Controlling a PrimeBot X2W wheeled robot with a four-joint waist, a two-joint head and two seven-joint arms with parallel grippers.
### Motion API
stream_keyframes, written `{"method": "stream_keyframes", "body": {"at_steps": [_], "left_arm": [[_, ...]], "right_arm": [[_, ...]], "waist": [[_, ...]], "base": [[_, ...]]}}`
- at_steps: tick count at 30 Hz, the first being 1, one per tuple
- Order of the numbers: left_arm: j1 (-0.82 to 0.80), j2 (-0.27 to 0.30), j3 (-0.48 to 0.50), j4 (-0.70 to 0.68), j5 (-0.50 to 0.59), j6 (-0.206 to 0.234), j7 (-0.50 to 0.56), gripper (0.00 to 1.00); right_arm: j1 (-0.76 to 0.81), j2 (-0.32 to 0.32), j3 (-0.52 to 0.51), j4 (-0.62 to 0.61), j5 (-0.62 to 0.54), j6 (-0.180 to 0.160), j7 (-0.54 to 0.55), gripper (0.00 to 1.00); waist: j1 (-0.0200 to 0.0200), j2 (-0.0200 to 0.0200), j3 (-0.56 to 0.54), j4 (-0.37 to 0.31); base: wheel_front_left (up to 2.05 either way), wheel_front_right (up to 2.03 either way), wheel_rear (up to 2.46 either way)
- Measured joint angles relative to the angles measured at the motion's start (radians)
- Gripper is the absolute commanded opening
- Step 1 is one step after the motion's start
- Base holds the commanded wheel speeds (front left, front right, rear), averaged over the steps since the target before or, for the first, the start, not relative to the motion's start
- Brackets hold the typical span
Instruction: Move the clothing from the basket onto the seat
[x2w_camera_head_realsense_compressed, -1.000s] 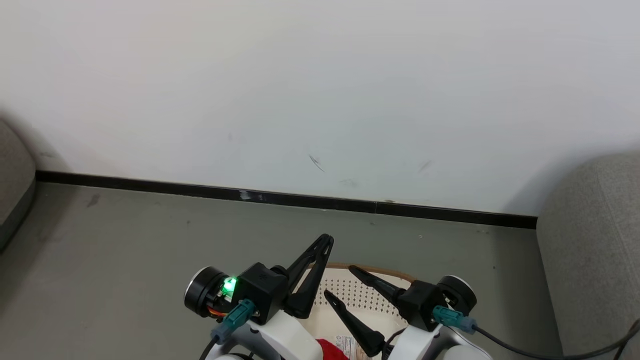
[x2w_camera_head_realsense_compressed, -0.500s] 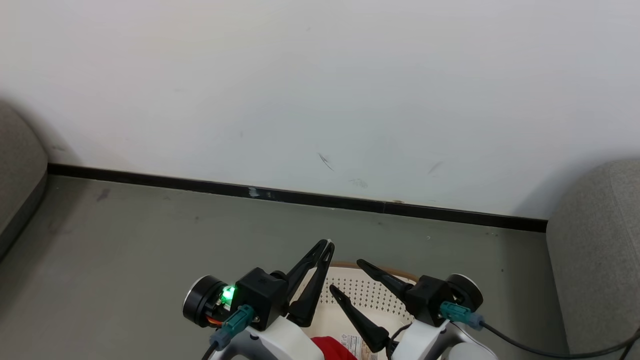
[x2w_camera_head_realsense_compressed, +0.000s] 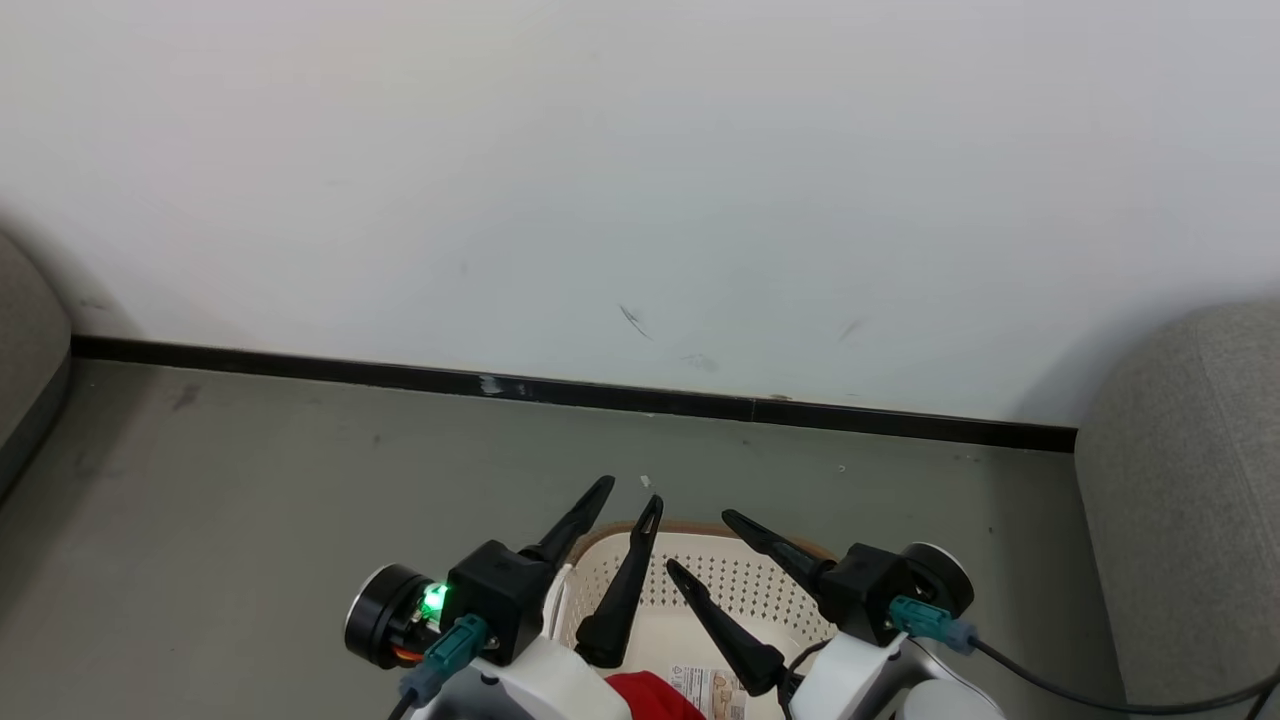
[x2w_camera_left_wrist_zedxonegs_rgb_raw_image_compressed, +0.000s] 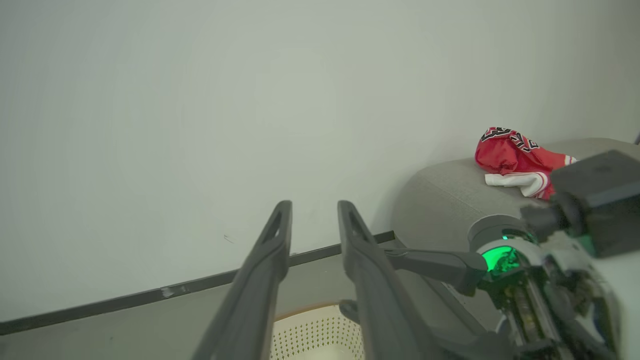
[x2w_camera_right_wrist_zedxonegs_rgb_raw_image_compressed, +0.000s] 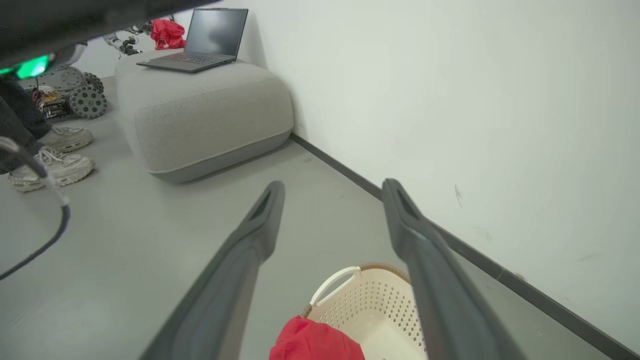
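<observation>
The cream basket (x2w_camera_head_realsense_compressed: 745, 590) stands on the floor below both grippers, with a red piece of clothing (x2w_camera_head_realsense_compressed: 650, 697) in its near end. My left gripper (x2w_camera_head_realsense_compressed: 630, 492) hovers over the basket's left rim, open, nothing between its fingers. My right gripper (x2w_camera_head_realsense_compressed: 700, 540) hangs wide open and empty over the basket's middle. In the right wrist view the red clothing (x2w_camera_right_wrist_zedxonegs_rgb_raw_image_compressed: 315, 342) lies in the basket (x2w_camera_right_wrist_zedxonegs_rgb_raw_image_compressed: 372, 305) under the open gripper (x2w_camera_right_wrist_zedxonegs_rgb_raw_image_compressed: 334, 186). In the left wrist view a red jersey (x2w_camera_left_wrist_zedxonegs_rgb_raw_image_compressed: 510, 152) lies on the grey seat (x2w_camera_left_wrist_zedxonegs_rgb_raw_image_compressed: 445, 192), beyond my left gripper (x2w_camera_left_wrist_zedxonegs_rgb_raw_image_compressed: 315, 205).
The seat (x2w_camera_head_realsense_compressed: 1190, 500) stands to the right of the basket, against the white wall. A second grey sofa (x2w_camera_right_wrist_zedxonegs_rgb_raw_image_compressed: 200, 110) on the other side carries a laptop (x2w_camera_right_wrist_zedxonegs_rgb_raw_image_compressed: 205, 40). A person's shoes (x2w_camera_right_wrist_zedxonegs_rgb_raw_image_compressed: 55, 155) and a wheeled base (x2w_camera_right_wrist_zedxonegs_rgb_raw_image_compressed: 75, 95) are near it.
My left gripper has gone from shut to open and stayed at about the same height. The right gripper stays open in about the same place. The head camera has shifted a little.
</observation>
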Motion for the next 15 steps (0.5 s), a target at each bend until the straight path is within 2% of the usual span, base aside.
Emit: {"method": "stream_keyframes", "body": {"at_steps": [1, 2, 3, 15], "left_arm": [[0.004, 0.004, 0.005, 0.0, 0.0, 0.001, 0.0, 0.75], [0.007, 0.006, 0.009, 0.0, 0.0, 0.006, 0.0, 0.91], [0.01, 0.008, 0.012, 0.0, 0.0, 0.008, 0.0, 0.99], [0.046, 0.025, 0.051, 0.011, 0.0, 0.034, 0.0, 1.0]], "right_arm": [[0.002, 0.0, -0.002, -0.002, 0.0, 0.0, 0.0, 1.0], [0.005, 0.0, -0.004, -0.003, 0.0, 0.0, 0.0, 1.0], [0.009, 0.0, -0.006, -0.003, 0.0, 0.0, 0.0, 1.0], [0.026, 0.001, -0.077, -0.036, -0.004, 0.0, 0.0, 1.0]], "waist": [[0.0, 0.0, 0.0, -0.002], [0.0, 0.0, 0.0, -0.005], [0.0, 0.0, 0.0, -0.007], [0.0, 0.0, 0.004, -0.043]], "base": [[0.0, 0.0, 0.0], [0.0, 0.0, 0.0], [0.0, 0.0, 0.0], [0.0, 0.0, 0.0]]}}
